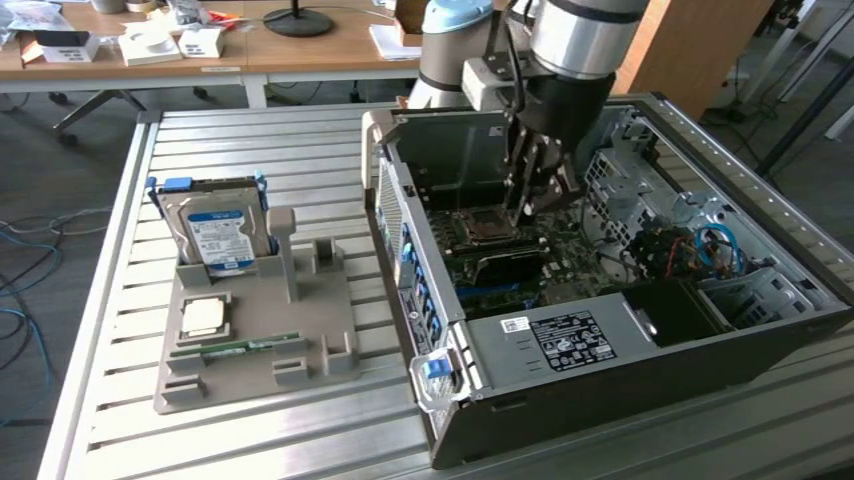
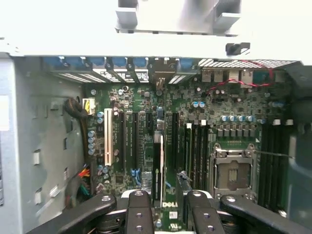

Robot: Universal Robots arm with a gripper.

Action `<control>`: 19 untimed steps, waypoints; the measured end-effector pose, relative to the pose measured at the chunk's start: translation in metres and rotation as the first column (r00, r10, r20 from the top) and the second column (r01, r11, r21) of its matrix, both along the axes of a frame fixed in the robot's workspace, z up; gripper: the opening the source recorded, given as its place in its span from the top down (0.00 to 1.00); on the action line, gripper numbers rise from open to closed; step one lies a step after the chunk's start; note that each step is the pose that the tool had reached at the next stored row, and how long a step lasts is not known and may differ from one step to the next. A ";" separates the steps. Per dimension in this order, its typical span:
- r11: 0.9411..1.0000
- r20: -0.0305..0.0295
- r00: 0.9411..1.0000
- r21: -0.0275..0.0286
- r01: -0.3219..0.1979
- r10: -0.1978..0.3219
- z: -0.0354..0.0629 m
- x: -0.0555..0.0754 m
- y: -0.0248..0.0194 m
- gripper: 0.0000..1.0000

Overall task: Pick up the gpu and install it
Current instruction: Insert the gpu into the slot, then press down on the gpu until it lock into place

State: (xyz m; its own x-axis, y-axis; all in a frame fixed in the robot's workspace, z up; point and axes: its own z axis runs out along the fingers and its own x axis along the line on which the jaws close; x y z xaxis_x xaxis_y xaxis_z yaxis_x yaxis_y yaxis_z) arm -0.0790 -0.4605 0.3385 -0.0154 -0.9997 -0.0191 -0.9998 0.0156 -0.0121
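At the near edge of the slatted metal bench (image 1: 267,140), the open computer case (image 1: 601,400) lies on its side. Its silver power supply (image 1: 567,335) sits at the end closest to that edge. Toward the bench edge on the exterior view's left sits a grey holder tray (image 1: 254,375). A green memory stick (image 1: 247,346) lies flat in it nearest the front, and a square processor chip (image 1: 203,315) lies just behind the stick. Behind the chip a blue-labelled hard drive (image 1: 218,235) leans upright at the tray's back. The tray's tall upright posts beside the drive hold nothing.

Deeper in the case, the gpu (image 1: 505,265) shows as a dark card standing on its edge on the motherboard (image 2: 146,146), just on the near side of the empty processor socket (image 1: 483,225). In the wrist view its thin pale top edge (image 2: 161,165) runs along an expansion slot beside the socket (image 2: 233,175). Whether the card is pushed fully home cannot be told.

The gripper (image 1: 534,200) hangs inside the case directly over the card, pointing straight down. Its fingers (image 2: 139,214) are spread apart. The card's edge lies in the gap (image 2: 170,212) between them, and neither pad visibly presses it.

Past the bench's far edge stands a wooden bench (image 1: 320,50) carrying boxes and a round black lamp base (image 1: 296,20).
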 end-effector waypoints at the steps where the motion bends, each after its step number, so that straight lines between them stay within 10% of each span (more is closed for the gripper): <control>1: 1.000 0.000 1.000 0.000 0.000 0.000 0.0036 0.000 0.0000 0.66; 19: 1.000 0.000 1.000 0.000 0.000 0.000 0.0107 0.000 0.0000 0.66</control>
State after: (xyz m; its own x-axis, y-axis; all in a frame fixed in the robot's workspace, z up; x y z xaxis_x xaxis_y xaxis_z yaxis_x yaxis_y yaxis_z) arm -0.0790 -0.4606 0.3492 -0.0153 -0.9997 -0.0191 -0.9998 0.0156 -0.0121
